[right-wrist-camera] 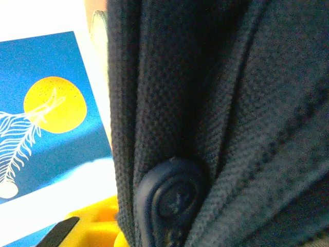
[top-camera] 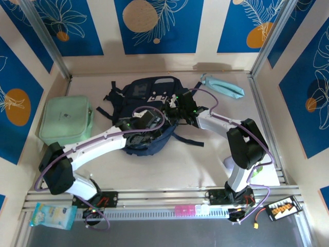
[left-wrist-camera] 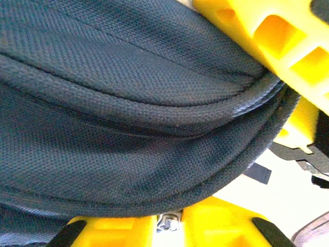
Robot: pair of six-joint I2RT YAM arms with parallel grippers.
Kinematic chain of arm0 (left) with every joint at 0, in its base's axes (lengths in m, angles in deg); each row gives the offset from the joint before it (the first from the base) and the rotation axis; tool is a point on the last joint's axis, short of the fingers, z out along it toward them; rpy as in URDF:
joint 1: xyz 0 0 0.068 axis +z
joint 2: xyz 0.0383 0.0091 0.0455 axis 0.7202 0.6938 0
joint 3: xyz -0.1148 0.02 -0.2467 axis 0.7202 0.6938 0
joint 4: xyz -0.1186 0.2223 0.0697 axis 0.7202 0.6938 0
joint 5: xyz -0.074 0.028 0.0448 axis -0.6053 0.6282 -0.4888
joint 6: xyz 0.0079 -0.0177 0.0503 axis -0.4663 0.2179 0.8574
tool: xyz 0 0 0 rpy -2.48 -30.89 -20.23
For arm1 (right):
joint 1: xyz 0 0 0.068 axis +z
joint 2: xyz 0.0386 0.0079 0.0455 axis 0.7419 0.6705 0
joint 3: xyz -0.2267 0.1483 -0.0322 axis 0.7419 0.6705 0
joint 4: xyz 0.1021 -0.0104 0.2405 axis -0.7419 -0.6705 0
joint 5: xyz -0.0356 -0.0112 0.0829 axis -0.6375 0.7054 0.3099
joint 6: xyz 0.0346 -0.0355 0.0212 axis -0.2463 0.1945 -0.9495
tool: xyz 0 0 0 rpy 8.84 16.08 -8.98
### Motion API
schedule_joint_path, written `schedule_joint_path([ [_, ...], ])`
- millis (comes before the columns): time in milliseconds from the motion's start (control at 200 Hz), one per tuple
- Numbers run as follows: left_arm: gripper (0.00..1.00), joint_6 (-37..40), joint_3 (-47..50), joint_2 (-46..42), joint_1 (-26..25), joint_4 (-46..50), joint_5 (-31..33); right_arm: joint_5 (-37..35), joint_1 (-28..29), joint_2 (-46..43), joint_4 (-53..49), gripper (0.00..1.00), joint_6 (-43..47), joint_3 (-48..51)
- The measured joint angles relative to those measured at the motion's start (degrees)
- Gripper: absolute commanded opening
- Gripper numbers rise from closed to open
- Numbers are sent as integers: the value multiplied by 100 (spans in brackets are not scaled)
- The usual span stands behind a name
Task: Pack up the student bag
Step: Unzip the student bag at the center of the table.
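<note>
Left end effector [left-wrist-camera: 234, 128] pinches a piped fold of the student bag [top-camera: 146, 87], which lies beneath both; right end effector [top-camera: 183, 110] grips its navy woven fabric beside a rubber zip pull [right-wrist-camera: 172, 198], with the white buckle patch [top-camera: 157, 96] just beyond.

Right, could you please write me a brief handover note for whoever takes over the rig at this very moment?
Left gripper: shut on a piped edge of the large navy-blue fabric backpack.
Right gripper: at the backpack's right side, fabric against its yellow finger; grip unclear.
Things: the backpack lies mid-table. The pale mint-green rounded zip case sits to its left and the light-blue soft pouch behind it to the right, both outside it.
Done: both arms are on the backpack.
Left: probably opening it and loading the case and pouch; its contents cannot be seen.
</note>
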Motion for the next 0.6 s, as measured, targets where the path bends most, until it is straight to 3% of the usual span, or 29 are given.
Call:
schedule_joint_path([
  [600, 13, 144, 376, -605, -20, 352, 295, 24, -81, -2, 7, 12, -2, 37],
])
